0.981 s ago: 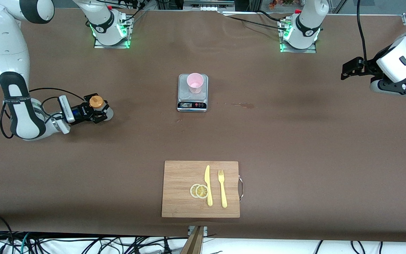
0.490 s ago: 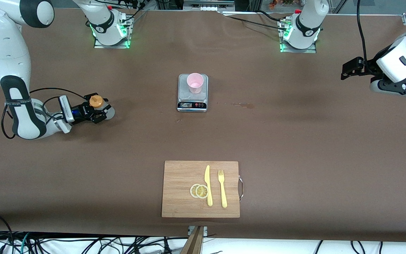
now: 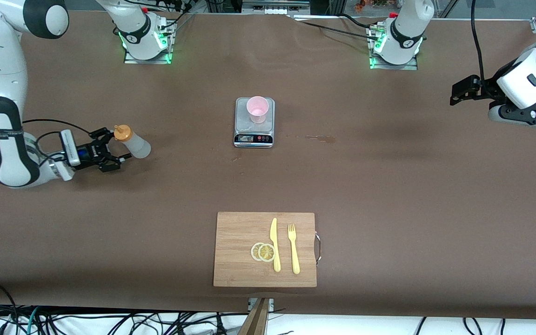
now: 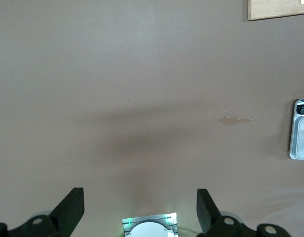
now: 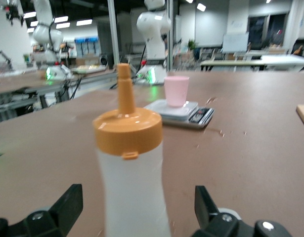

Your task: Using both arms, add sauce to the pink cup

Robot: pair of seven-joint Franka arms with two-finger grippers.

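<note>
The sauce bottle (image 3: 134, 143), whitish with an orange nozzle cap, stands on the table toward the right arm's end. My right gripper (image 3: 115, 147) is open and low, just short of the bottle and not gripping it. In the right wrist view the bottle (image 5: 132, 168) stands close up between the spread fingers of the right gripper (image 5: 137, 207). The pink cup (image 3: 257, 109) stands upright on the scale (image 3: 254, 136); it also shows in the right wrist view (image 5: 175, 90). My left gripper (image 3: 462, 90) is open and empty, raised over the left arm's end of the table, where that arm waits; its fingers show spread in the left wrist view (image 4: 139, 205).
A wooden cutting board (image 3: 240, 260) near the front edge holds two lemon slices (image 3: 263, 252), a yellow knife (image 3: 275, 244) and a yellow fork (image 3: 293, 249). A small stain (image 3: 320, 137) marks the table beside the scale. The arm bases (image 3: 144, 39) stand along the far edge.
My right gripper, which was around the bottle, has drawn back toward the right arm's end of the table. The bottle stays standing. The left arm has not moved.
</note>
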